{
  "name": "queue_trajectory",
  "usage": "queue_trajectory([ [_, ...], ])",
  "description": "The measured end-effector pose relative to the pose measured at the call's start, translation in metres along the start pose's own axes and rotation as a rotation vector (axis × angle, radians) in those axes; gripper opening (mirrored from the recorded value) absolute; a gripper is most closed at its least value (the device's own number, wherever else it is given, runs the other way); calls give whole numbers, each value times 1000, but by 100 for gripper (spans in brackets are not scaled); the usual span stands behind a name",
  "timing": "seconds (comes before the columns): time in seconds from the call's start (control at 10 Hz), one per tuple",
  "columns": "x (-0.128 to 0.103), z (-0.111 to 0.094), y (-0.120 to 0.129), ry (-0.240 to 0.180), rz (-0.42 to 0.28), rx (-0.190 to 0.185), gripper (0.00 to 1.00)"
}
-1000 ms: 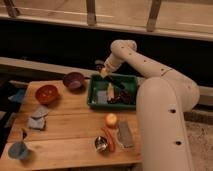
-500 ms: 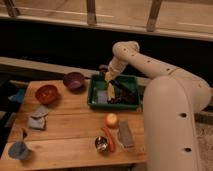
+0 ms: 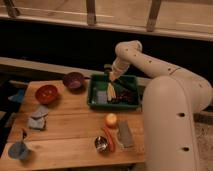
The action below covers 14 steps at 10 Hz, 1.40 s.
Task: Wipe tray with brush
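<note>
Here, the closed pincer (image 3: 111,76) hangs over the back edge of the tray (image 3: 131,104) on the table (image 3: 75,127).
The brush cannot be made out; judged best: sweep low, lengthwise, clear of the items inside.

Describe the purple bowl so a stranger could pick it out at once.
On the wooden table, look left of the green tray, over whose far edge the gripper hangs. The purple bowl sits there; its neighbour, the bowl nearer the table's left side, is red-orange.
</note>
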Motion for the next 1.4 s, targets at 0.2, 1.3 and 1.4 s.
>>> queue_trajectory([
  [0.2,-23,11,16,4,-30,1,0],
  [1.3,34,-36,-23,165,-40,247,0],
  [1.4,46,-36,-37,197,-11,257,0],
])
